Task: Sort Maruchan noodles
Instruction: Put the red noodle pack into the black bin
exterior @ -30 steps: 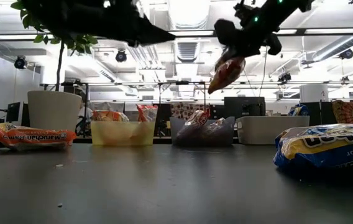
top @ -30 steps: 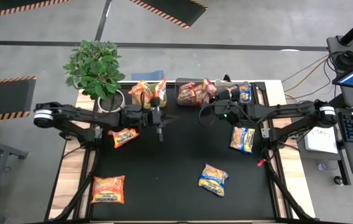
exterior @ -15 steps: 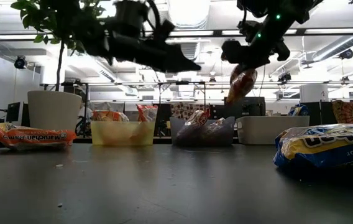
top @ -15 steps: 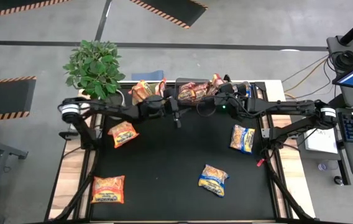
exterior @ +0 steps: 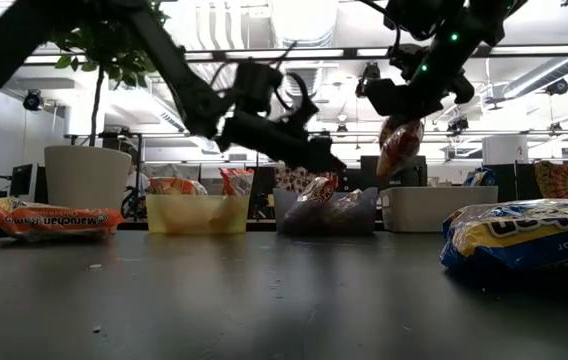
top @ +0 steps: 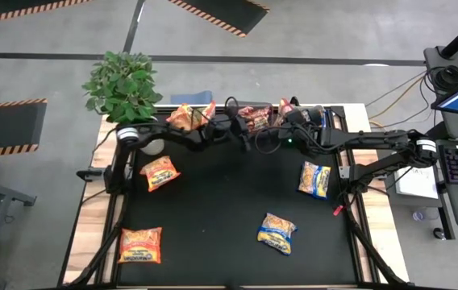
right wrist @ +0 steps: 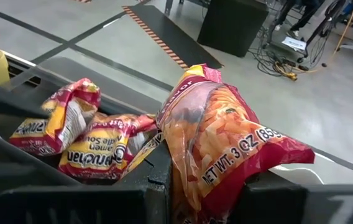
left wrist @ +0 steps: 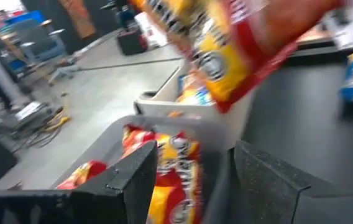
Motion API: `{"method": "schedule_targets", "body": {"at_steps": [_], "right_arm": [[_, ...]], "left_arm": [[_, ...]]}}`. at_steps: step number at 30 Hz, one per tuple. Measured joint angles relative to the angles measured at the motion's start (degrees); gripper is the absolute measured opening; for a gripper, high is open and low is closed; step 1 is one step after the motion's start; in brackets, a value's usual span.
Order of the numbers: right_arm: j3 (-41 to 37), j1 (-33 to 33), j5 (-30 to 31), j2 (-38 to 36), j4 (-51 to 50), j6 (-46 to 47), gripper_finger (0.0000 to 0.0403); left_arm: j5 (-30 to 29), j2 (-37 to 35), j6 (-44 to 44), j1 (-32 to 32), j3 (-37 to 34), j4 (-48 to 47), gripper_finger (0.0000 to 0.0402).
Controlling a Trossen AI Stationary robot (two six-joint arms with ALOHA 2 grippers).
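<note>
Dark bin (exterior: pixel 329 212): I see red-pink packets (right wrist: pixel 80 140) inside.
Left end effector (left wrist: pixel 192 180): fingers apart, over it.
Right end effector (right wrist: pixel 195 193): clamped on a red-pink packet (right wrist: pixel 226 143), above it.

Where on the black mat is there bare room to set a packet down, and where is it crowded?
Bare mat lies mid-table, bordered by the orange packet, the front-left orange packet and the two blue-and-yellow packets. The far edge is crowded: bins, left gripper, and right gripper holding a red packet.
</note>
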Motion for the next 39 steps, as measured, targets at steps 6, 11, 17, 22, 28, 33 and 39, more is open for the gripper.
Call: {"method": "schedule_targets", "body": {"at_steps": [6, 11, 17, 22, 28, 33, 39], "right_arm": [[-0.7, 0.0, -0.7, -0.1, -0.1, 0.9, 0.0065], [-0.7, 0.1, -1.6, -0.1, 0.0, 1.0, 0.0065], [-0.8, 0.1, -1.6, -0.1, 0.1, 1.0, 0.0065], [-0.8, 0.1, -1.7, -0.1, 0.1, 1.0, 0.0065], [-0.8, 0.1, -2.4, -0.1, 0.1, 1.0, 0.0065], [-0.8, 0.1, -3.5, -0.1, 1.0, 2.7, 0.0065], [-0.8, 0.1, -6.1, 0.5, 10.0, 0.3, 0.0065]], "left_arm": [[-5.6, 3.5, 2.2, 0.4, 2.6, 0.1, 0.0191], [-7.1, 3.4, 2.1, 0.8, 2.1, 0.1, 0.0188], [-9.4, 3.5, -0.3, 1.4, 2.7, -2.8, 0.0185], [-13.9, 3.6, -0.6, 1.4, 2.6, -3.2, 0.0167], [-17.5, 3.6, -1.9, 1.4, 2.5, -3.9, 0.0116], [-17.8, 3.6, -4.5, 0.9, 2.5, -4.3, 0.0042], [-23.4, 1.4, -4.6, -0.2, 2.4, -4.6, 0.0003]]}}
